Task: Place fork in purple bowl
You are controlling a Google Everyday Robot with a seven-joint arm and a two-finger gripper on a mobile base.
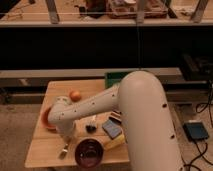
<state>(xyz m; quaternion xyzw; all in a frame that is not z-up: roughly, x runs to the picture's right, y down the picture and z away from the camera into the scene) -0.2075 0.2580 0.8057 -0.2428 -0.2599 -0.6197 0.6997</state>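
Camera view, largest first: white arm (142, 115) filling the right half, reaching left and bending down over the wooden table (42, 152). Next, purple bowl (90, 152) at the table's front edge, upright, glossy inside, apparently empty. Half covered by the arm, an orange-red bowl (46, 119); farther back, an orange fruit (75, 95). Smaller: a grey-blue block (111, 128) and a black-headed brush (91, 125) mid-table. Then the gripper (65, 139), pointing down at the table's front left, just left of the purple bowl. Cannot tell whether the jaws are released or clenched (lost against the dim wrist). Smallest: fork (63, 149), seemingly the pale sliver directly under the gripper, near the purple bowl but apart from it; held or merely lying there, impossible to say.

Probably light, stiff and slick, being thin metal, and low against the wood, so awkward to get under. Best pinched across the handle near mid-length to avoid tipping. Tines and handle end not distinguishable. Right part of the table hidden behind the arm.
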